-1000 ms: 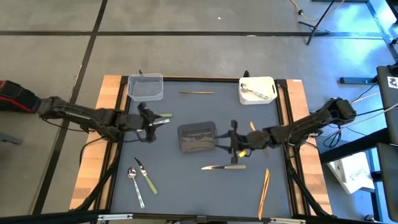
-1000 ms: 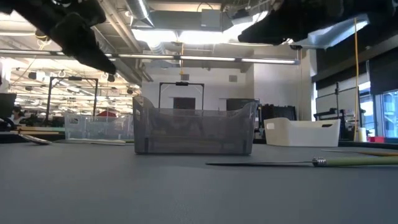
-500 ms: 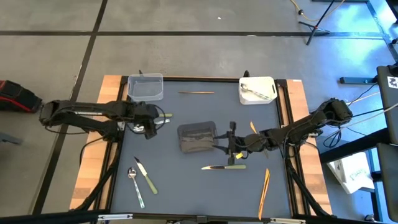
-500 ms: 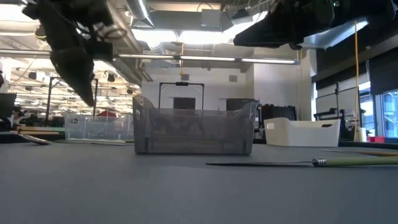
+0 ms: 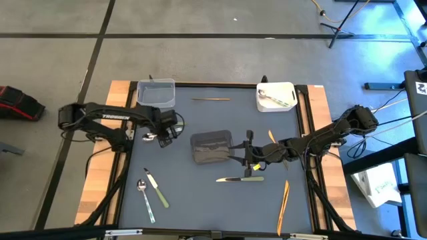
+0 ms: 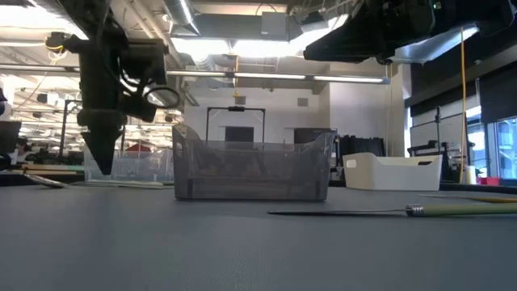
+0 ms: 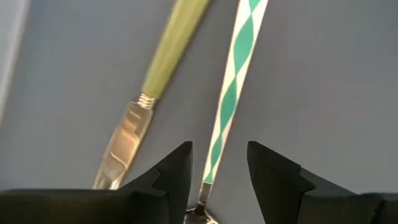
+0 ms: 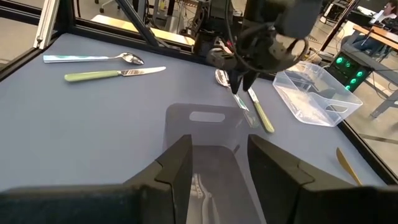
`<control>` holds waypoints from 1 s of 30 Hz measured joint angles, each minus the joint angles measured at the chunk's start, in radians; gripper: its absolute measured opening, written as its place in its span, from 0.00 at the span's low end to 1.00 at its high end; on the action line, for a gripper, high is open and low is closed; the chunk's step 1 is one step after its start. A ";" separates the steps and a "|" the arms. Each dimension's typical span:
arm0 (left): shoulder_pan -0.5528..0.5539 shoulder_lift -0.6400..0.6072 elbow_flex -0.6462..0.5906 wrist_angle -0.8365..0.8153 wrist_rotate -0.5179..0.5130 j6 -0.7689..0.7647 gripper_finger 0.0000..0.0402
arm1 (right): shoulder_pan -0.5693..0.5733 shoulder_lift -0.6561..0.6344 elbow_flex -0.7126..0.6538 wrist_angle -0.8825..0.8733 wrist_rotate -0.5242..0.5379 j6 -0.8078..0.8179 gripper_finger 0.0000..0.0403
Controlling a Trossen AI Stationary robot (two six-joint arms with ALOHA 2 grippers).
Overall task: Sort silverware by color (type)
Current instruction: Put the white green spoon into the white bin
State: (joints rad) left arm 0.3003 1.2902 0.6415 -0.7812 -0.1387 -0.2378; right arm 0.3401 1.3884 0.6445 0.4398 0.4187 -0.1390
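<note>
Green-white striped utensil (image 7: pixel 231 99), green-handled knife (image 7: pixel 144 102) beside

Three tubs stand on the tabletop (image 5: pixel 200 213): the dark grey tub (image 5: pixel 200 148) in the middle, a clear tub (image 5: pixel 156 94) and a white tub (image 5: pixel 285 89) beyond it.

Three pale-green-handled knives show: the first knife (image 7: pixel 168 56) on the grey tub's clear-tub side, the second knife (image 5: pixel 248 179) just beside the grey tub, and the third knife (image 5: pixel 160 195) well apart from it.

There are three spoons: a silver spoon (image 5: pixel 145 200) by the third knife, a tub spoon (image 5: pixel 272 100) in the white tub, and a striped-handled spoon (image 7: pixel 233 93) beside the first knife.

At least three gold pieces lie apart from the grey tub: a thin gold piece (image 5: pixel 210 99), a long gold piece (image 5: pixel 283 200) and a short gold piece (image 5: pixel 270 136).
</note>
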 joint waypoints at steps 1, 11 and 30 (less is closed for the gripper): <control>0.002 0.012 0.000 0.004 0.000 0.003 0.37 | 0.000 0.000 0.000 0.000 0.000 0.000 0.35; 0.002 0.120 -0.001 0.045 -0.019 0.050 0.37 | 0.000 0.000 0.000 -0.001 0.000 0.002 0.35; -0.028 0.133 0.014 0.047 -0.012 0.114 0.06 | 0.000 0.027 0.000 0.011 0.000 0.003 0.35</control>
State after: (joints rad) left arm 0.2723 1.4237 0.6553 -0.7346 -0.1509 -0.1242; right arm 0.3401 1.4158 0.6445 0.4506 0.4187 -0.1356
